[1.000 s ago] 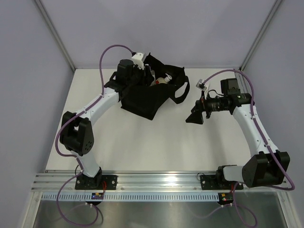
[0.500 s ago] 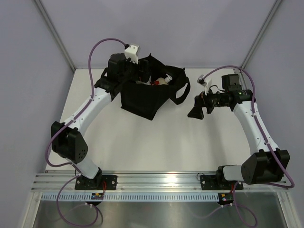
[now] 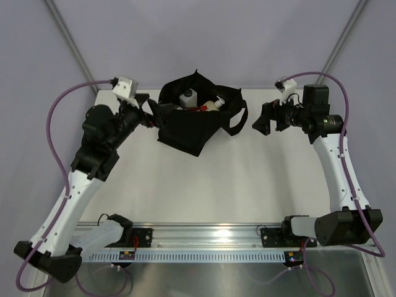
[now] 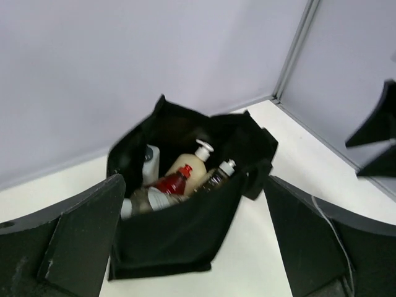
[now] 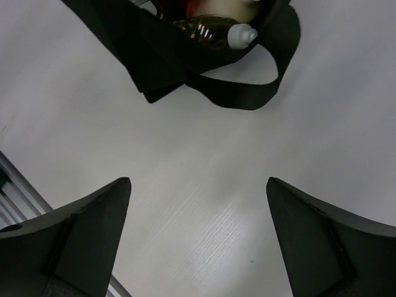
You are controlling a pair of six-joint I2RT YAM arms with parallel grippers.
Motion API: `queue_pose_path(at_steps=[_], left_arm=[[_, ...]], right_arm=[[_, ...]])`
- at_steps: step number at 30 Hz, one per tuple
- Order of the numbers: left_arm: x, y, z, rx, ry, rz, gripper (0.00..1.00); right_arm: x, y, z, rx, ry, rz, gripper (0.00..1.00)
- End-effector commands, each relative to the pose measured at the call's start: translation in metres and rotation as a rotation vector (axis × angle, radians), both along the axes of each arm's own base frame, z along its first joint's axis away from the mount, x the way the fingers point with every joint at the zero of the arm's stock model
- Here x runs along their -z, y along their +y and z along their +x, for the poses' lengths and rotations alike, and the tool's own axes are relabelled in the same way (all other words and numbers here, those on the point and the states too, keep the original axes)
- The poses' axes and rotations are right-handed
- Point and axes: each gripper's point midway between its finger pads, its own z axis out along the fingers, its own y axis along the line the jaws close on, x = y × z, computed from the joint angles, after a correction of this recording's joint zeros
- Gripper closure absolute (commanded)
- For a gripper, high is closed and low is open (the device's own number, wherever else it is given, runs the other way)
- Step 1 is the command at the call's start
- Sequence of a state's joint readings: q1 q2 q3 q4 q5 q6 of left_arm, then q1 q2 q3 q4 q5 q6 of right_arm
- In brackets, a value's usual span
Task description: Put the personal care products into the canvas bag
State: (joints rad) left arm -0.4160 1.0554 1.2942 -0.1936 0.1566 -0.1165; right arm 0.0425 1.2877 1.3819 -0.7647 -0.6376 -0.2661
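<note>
The left gripper (image 3: pixel 149 114) stands wide and empty, with the bag (image 3: pixel 185 135) of bottles (image 4: pixel 185 176) just ahead. The right gripper (image 3: pixel 260 121) is also wide and empty, with the bag's handle (image 5: pixel 247 90) ahead of it.

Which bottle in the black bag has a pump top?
The cream bottle: its white pump head sticks up, while the red bottle and the amber bottle beside it have plain caps.

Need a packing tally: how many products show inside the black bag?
5, in the canvas bag: white container far left, cream pump bottle centre, red bottle before it, clear bottle front left, amber bottle right. More may lie hidden.
</note>
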Motion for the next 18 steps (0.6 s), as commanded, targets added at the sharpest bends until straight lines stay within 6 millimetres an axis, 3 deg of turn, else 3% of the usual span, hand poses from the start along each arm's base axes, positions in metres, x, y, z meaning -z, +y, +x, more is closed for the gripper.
queue_pose_path(at_steps=[1,6,7,13,18], left_arm=[[0.060,0.009,-0.025,-0.004,0.137,-0.024,0.01],[0.100,0.040,-0.055,-0.115,0.179,-0.087,0.01],[0.116,0.046,-0.057,-0.145,0.203,-0.078,0.01],[0.141,0.073,-0.079,-0.242,0.215,-0.078,0.01],[0.148,0.081,-0.087,-0.265,0.215,-0.074,0.01]], right_arm=[[-0.047,-0.023,0.029,0.229,-0.109,0.018,0.00],[-0.059,-0.050,0.048,0.447,-0.138,0.015,0.00],[-0.058,-0.061,0.050,0.502,-0.145,-0.014,0.01],[-0.065,-0.080,0.042,0.609,-0.183,-0.043,0.01],[-0.071,-0.091,0.031,0.671,-0.232,-0.042,0.00]])
